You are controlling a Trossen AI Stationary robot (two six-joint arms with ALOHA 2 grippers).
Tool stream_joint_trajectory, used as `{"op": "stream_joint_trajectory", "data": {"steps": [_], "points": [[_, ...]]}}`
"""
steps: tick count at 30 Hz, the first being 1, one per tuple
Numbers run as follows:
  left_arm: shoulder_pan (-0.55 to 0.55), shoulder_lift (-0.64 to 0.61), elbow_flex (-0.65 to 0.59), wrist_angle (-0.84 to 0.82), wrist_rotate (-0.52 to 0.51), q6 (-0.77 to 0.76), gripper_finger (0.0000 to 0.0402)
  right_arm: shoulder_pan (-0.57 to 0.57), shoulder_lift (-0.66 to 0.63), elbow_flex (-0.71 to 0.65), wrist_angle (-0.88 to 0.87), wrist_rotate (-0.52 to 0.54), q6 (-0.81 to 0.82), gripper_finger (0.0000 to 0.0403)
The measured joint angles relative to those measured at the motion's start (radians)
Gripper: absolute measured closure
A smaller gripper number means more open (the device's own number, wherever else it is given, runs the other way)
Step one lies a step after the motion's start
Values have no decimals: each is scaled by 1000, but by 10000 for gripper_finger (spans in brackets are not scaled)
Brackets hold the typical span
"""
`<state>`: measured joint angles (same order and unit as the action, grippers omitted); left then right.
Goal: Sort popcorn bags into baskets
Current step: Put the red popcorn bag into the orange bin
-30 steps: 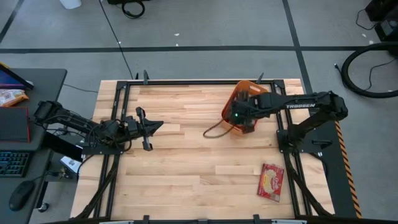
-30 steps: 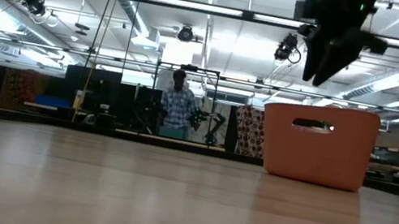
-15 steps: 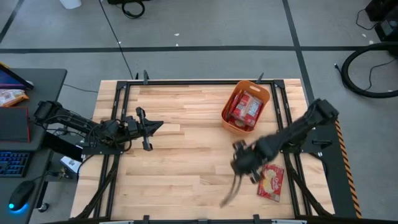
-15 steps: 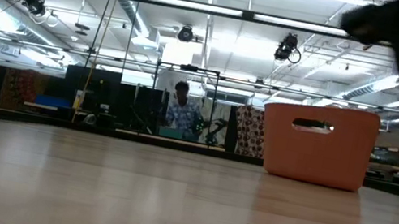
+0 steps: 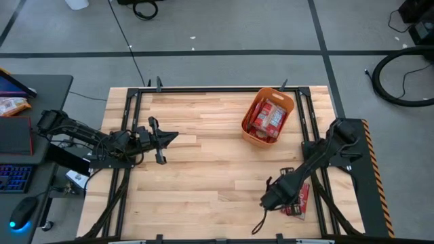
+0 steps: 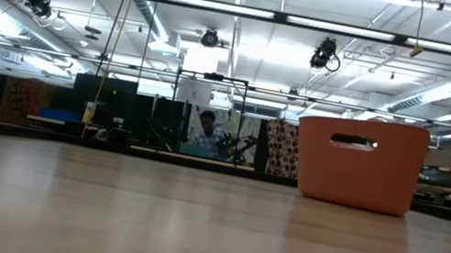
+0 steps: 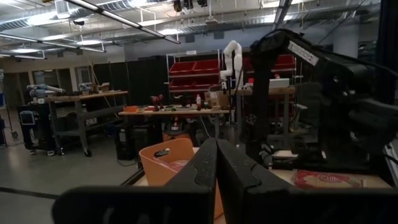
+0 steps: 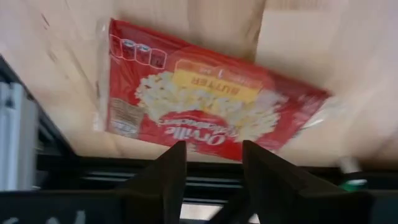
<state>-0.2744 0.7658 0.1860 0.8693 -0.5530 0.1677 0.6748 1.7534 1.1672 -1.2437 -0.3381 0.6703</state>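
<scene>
One red popcorn bag [image 8: 205, 112] with a cream-yellow graphic lies flat on the wood table near its front right corner, and it also shows in the high view [image 5: 304, 198]. My right gripper [image 8: 214, 165] is open and hovers just over this bag [image 5: 280, 196], touching nothing. The orange basket [image 5: 252, 129] stands at the far right of the table with several red bags [image 5: 269, 116] inside; it also shows in the low view [image 6: 359, 161]. My left gripper [image 5: 163, 139] is shut and empty, held above the table's left side.
The black table frame rail [image 8: 74, 168] runs close beside the bag on the table. The wood table [image 5: 203, 169] lies bare between the two arms. A person [image 6: 202, 130] stands in the room far behind the table.
My right gripper has swung from above the orange basket toward the table's near right corner and has come down over the lone popcorn bag. The bag and the basket have stayed in place.
</scene>
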Motion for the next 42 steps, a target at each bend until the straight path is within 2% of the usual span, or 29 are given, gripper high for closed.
{"op": "stream_joint_trajectory", "data": {"steps": [5, 8, 11, 15, 22, 23, 27, 29, 34, 39, 42], "points": [[0, 0, 0, -14, 0, 0, 390, 0, -101, -147, 158, -31, 191, 242], [0, 0, 0, -14, 0, 0, 390, -8, -116, -221, 203, -83, 266, 243], [0, 0, 0, -14, 0, 0, 390, -17, -95, -272, 222, -142, 280, 243], [0, 0, 0, -14, 0, 0, 390, -46, -51, -292, 246, -123, 245, 243], [0, 0, 0, -14, 0, 0, 390, -156, -11, -259, 384, 48, 67, 243], [0, 0, 0, -14, 0, 0, 390, -176, -11, -239, 395, 108, 36, 243], [0, 0, 0, -13, 0, 0, 390, -233, -24, -128, 355, 466, -47, 244], [0, 0, 0, -13, 0, 0, 390, -241, -40, -59, 348, 568, -122, 245], [0, 0, 0, -14, 0, 0, 390, -244, -38, 45, 342, 657, -321, 245], [0, 0, 0, -14, 0, 0, 390, -239, -35, 11, 361, 725, -508, 245], [0, 0, 0, -14, 0, 0, 390, -251, -35, -12, 447, 776, -510, 245]]}}
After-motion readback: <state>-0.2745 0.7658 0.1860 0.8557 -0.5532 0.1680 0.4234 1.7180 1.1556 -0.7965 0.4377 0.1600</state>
